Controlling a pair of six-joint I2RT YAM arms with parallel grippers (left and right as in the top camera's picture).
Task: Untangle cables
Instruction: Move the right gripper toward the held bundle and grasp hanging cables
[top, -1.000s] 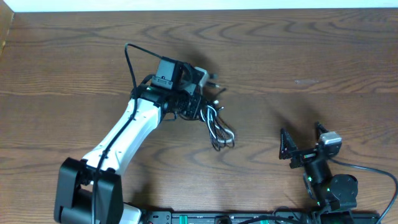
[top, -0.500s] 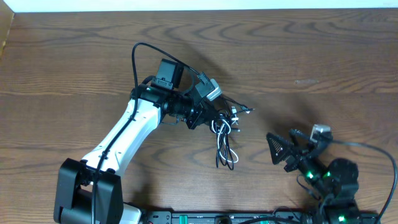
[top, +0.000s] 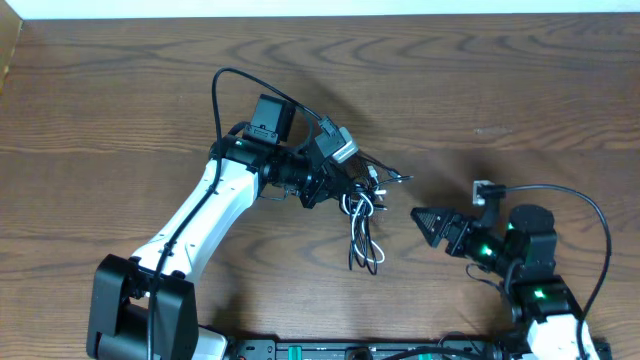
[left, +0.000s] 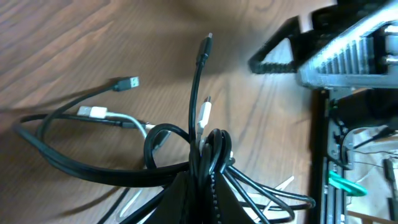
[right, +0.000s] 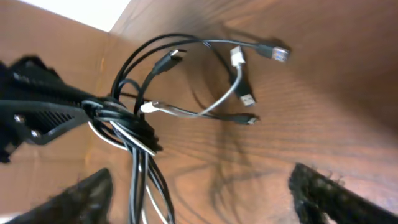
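A: Status on the cables (top: 358, 208)?

B: Bunched in one tangle mid-table, at the left gripper (top: 348, 197). Clamped shut on the bundle, black cable (left: 93, 167) & white cable (left: 127, 118) both in the bite.

A: Lie of the bundle?

B: Long axis approx. fwd-to-back. Loops trailing from the pinch toward the robot's base, plug ends fanned out the other way & toward the right arm. Prob. partly lifted off the table (top: 120, 80); can't tell for sure.

A: Right gripper (top: 428, 224)?

B: Open, fingers wide apart, nothing held. Aimed at the bundle from the robot's right, near but apart. In the right wrist view, loose strands running down between the two fingers, touching neither as far as visible.

A: Nearer arm for the next grab?

B: Right. Left tied up as anchor. Free plugs closest to the right side, white plug (right: 237, 57) just beside a darker one.

A: Key relation, then?

B: Bundle due left of the open jaws, strands lying across the line of approach. Prob. best to close on one strand only, white if poss., then pull rightward, across the long axis. Risk: catching both & tightening the tangle.
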